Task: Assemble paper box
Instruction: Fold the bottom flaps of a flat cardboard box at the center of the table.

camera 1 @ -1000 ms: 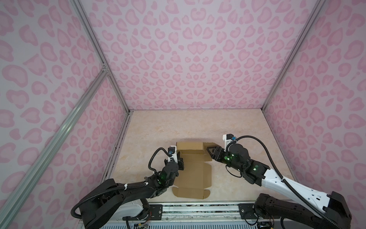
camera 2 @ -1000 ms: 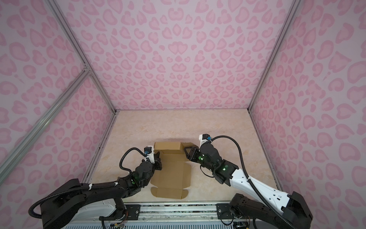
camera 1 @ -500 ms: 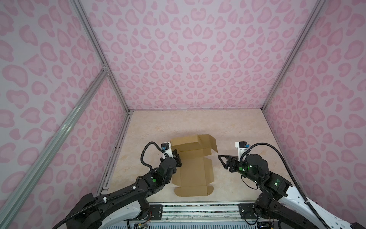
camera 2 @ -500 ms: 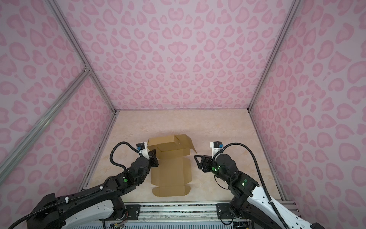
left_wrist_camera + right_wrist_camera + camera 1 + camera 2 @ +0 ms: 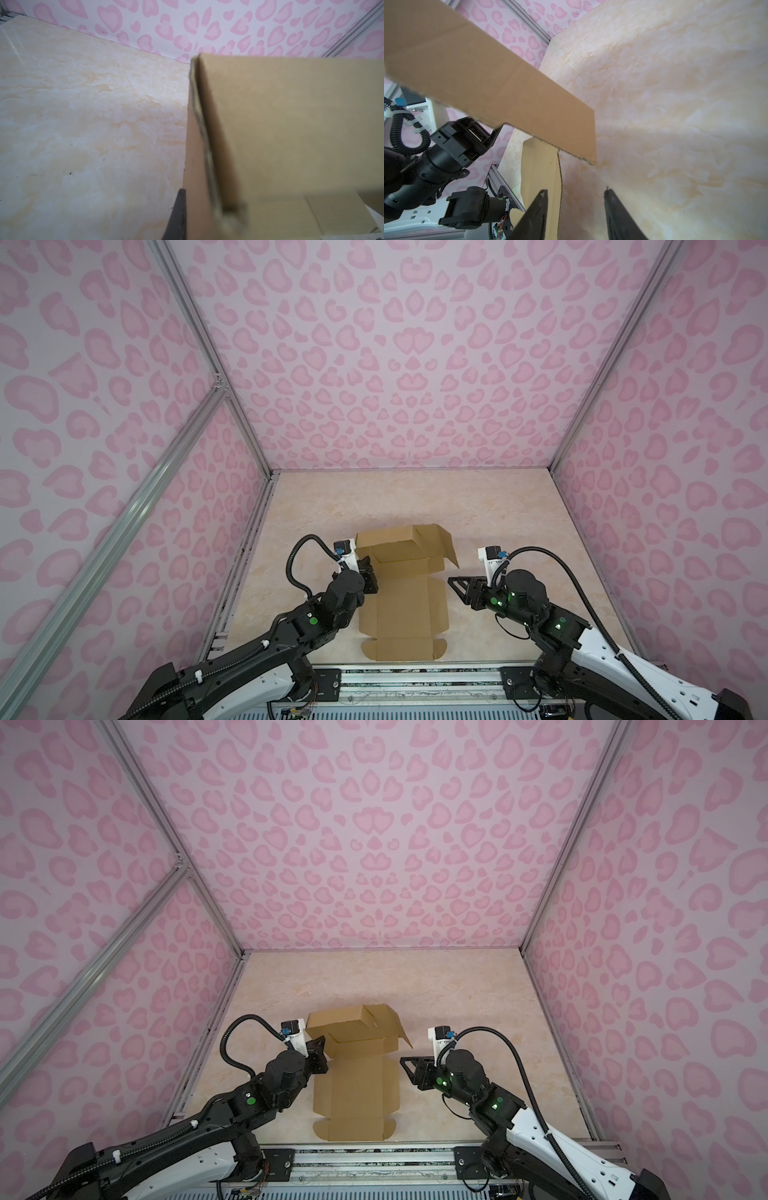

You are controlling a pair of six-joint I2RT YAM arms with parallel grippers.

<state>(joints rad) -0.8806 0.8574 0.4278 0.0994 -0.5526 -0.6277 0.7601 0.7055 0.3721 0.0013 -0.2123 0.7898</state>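
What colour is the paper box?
Plain kraft brown; the paper box shows best in a top view.

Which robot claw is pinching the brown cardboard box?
The left gripper: it is shut on the left side wall of the plain brown cardboard box. The right gripper stands open beside the box, holding nothing.

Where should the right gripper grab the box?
Likely on the raised side flap of the box, at its free edge, coming from the box's right side with jaws across the sheet. That flap stands off the table and faces the open right gripper; the near panels lie flat, with no edge to pinch. The left gripper holds the opposite wall.
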